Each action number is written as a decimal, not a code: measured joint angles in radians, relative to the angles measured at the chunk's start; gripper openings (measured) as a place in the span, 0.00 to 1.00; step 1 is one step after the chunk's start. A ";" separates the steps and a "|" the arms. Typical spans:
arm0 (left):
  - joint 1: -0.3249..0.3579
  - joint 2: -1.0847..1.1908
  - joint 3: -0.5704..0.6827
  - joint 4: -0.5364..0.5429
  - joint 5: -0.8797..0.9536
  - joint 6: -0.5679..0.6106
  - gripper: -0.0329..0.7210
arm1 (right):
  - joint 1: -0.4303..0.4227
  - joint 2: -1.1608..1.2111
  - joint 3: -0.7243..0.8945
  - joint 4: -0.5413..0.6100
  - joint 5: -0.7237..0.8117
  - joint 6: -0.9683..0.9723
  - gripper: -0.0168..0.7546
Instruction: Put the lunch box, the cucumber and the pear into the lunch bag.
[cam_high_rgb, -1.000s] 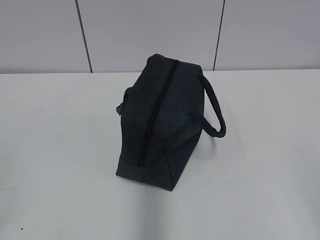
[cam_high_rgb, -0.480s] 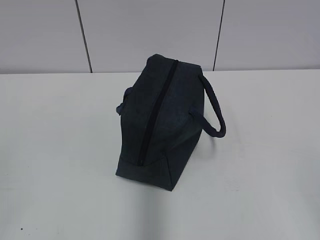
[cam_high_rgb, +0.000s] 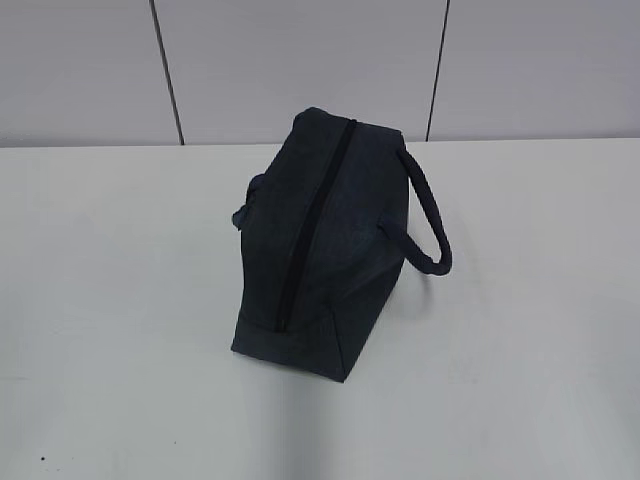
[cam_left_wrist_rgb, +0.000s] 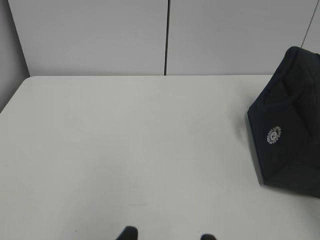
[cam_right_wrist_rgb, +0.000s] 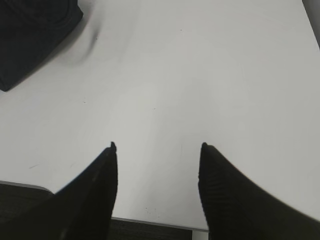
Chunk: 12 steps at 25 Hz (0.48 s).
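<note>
The dark navy lunch bag stands in the middle of the white table with its black zipper shut along the top and one loop handle hanging to its right. In the left wrist view the lunch bag is at the right edge, showing a small white logo. My left gripper is open over bare table, only its fingertips showing. A corner of the lunch bag fills the upper left of the right wrist view. My right gripper is open and holds nothing, near the table's front edge. The lunch box, cucumber and pear are out of view.
A grey panelled wall runs behind the table. The table's near edge lies just under my right gripper. Neither arm shows in the exterior view.
</note>
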 joint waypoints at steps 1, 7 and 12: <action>0.000 0.000 0.000 0.000 0.000 0.000 0.37 | 0.000 0.000 0.000 0.000 0.000 0.000 0.56; 0.000 0.000 0.000 0.000 0.000 0.000 0.37 | 0.000 0.000 0.000 0.000 0.000 0.000 0.56; -0.001 0.000 0.000 0.000 0.000 0.000 0.37 | 0.000 0.000 0.000 0.000 0.000 0.000 0.56</action>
